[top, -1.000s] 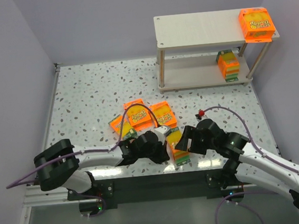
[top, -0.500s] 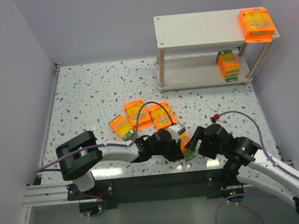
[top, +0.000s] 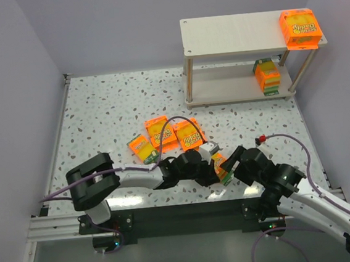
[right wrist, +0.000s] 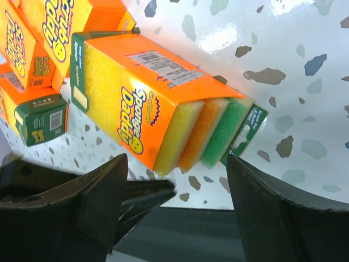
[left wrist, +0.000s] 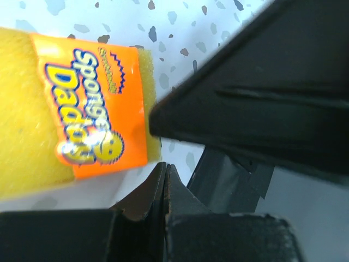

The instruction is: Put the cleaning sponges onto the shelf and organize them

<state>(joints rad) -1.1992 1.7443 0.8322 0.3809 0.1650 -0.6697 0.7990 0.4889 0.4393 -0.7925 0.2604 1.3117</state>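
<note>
One cleaning sponge pack (top: 222,167) lies tilted on the table near the front edge, orange wrapper up, with yellow, orange and green layers showing at its end (right wrist: 158,109). My right gripper (right wrist: 177,180) is open; the pack sits just beyond its fingertips (right wrist: 103,202), not between them. My left gripper (left wrist: 163,164) is shut on nothing, its tip at the pack's (left wrist: 82,114) corner. Three more packs (top: 160,132) lie flat in a cluster behind. The shelf (top: 227,32) at the back right carries one pack on its top board (top: 300,29) and one on the lower board (top: 267,76).
The right gripper's finger (left wrist: 262,93) fills much of the left wrist view, close to the left gripper. The table's front edge (top: 188,199) runs just below both grippers. Lilac walls close in both sides, and speckled tabletop (top: 110,106) spreads at the left and back.
The left arm has swung right and its shut gripper has pushed the front pack to the right. The right gripper has drawn back to the right and stays open.
</note>
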